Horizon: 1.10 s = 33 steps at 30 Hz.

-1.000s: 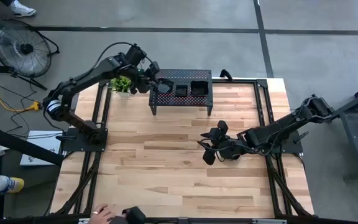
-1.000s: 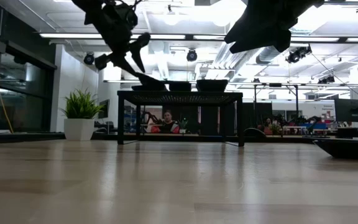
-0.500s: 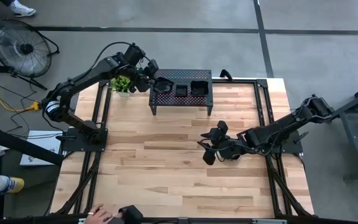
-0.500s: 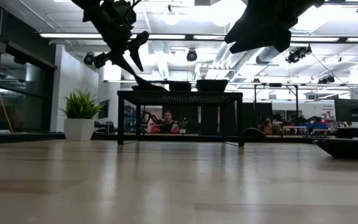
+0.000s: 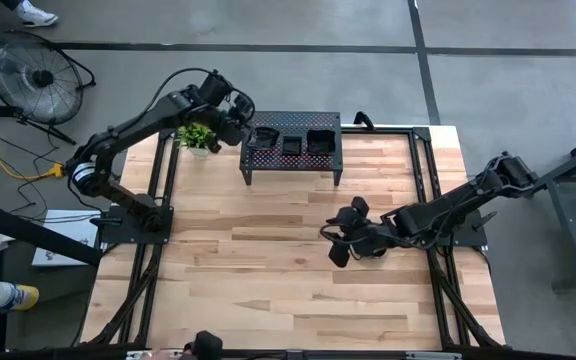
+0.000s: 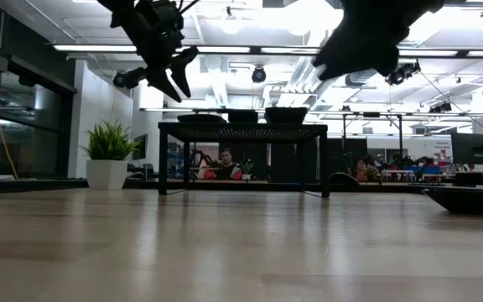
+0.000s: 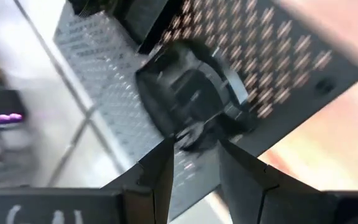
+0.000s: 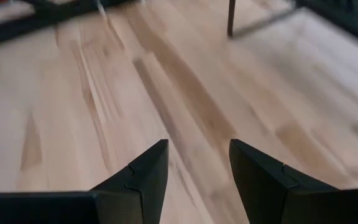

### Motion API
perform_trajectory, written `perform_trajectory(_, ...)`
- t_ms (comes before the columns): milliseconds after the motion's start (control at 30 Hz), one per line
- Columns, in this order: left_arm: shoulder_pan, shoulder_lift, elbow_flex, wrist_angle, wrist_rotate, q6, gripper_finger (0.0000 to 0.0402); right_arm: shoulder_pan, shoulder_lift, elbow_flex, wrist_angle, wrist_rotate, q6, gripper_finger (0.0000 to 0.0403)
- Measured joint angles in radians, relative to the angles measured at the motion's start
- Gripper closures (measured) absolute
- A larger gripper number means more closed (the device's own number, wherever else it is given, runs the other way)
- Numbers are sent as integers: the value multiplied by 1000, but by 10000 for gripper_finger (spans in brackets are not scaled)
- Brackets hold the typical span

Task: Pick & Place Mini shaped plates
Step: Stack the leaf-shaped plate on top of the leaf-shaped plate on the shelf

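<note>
Hovering at the stand's (image 5: pixel 293 146) left end: left hand (image 5: pixel 243 128), fingers parted, gripping nothing, raised just above the deck in the low view. Directly ahead of its fingertips (image 7: pixel 166 151), a roundish plate (image 7: pixel 191 93) lying on the perforated top. Two more plates (image 5: pixel 306 142) on the same deck, toward the right end. Right hand (image 5: pixel 340 236) high over bare table (image 5: pixel 258 260) mid-right, fingers spread, empty. Potted plant (image 5: pixel 196 136) beside the stand's left end.
</note>
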Motion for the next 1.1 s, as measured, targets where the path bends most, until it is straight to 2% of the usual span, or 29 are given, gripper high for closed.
perform_trajectory(67, -13, -12, 0, -43, 31, -69, 284, 0, -12, 0, -86, -32, 57, 237)
perform_trajectory(167, -49, -29, 0, -106, 132, -134, 284, 0, -35, 0, -241, -67, 170, 237)
perform_trajectory(300, -133, -46, 0, -155, 220, -193, 284, 0, -60, -1, -396, -110, 280, 237)
perform_trajectory(500, -348, -46, -1, -211, 149, -257, 284, 1, -57, -1, -590, -178, 417, 237)
perform_trajectory(667, -516, -46, -1, -222, 85, -316, 284, 35, -56, -2, -747, -225, 605, 237)
perform_trajectory(933, -650, -46, -1, -204, 79, -390, 284, 247, -56, -95, -737, -267, 814, 237)
perform_trajectory(1100, -713, -46, -1, -191, 49, -431, 284, 381, -56, -100, -724, -239, 801, 237)
